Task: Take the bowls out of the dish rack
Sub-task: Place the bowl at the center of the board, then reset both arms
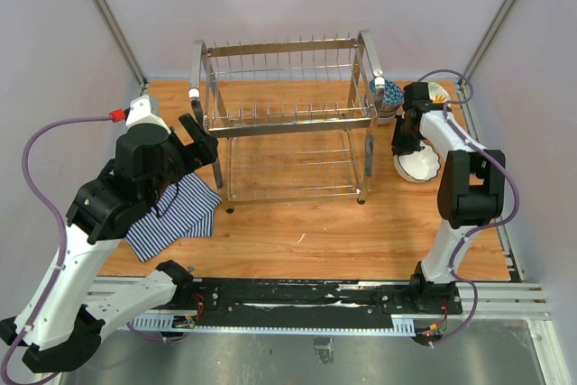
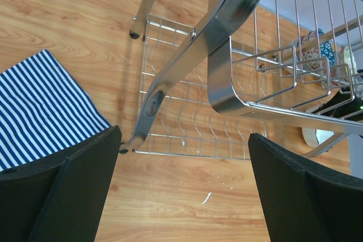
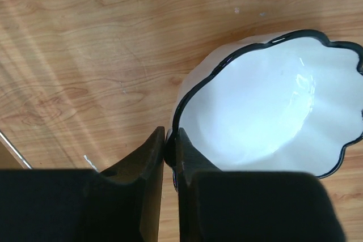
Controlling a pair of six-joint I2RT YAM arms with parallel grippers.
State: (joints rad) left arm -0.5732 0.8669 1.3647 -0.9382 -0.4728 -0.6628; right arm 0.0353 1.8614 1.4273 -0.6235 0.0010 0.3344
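Note:
The chrome dish rack (image 1: pixel 287 123) stands at the table's back middle, with no bowls showing on its tiers; its end handle and lower tier fill the left wrist view (image 2: pixel 227 55). My right gripper (image 1: pixel 403 140) is shut on the rim of the large white scalloped bowl (image 1: pixel 417 165), right of the rack; in the right wrist view (image 3: pixel 170 145) the fingers pinch the dark-edged rim of the bowl (image 3: pixel 278 111). A blue floral bowl (image 1: pixel 388 96) and a yellowish bowl (image 1: pixel 437 92) sit behind it. My left gripper (image 1: pixel 200 140) is open and empty beside the rack's left end.
A blue-white striped cloth (image 1: pixel 171 214) lies at the left front under my left arm, also in the left wrist view (image 2: pixel 39 106). Bare wooden table (image 1: pixel 306 236) lies in front of the rack. Walls close in on both sides.

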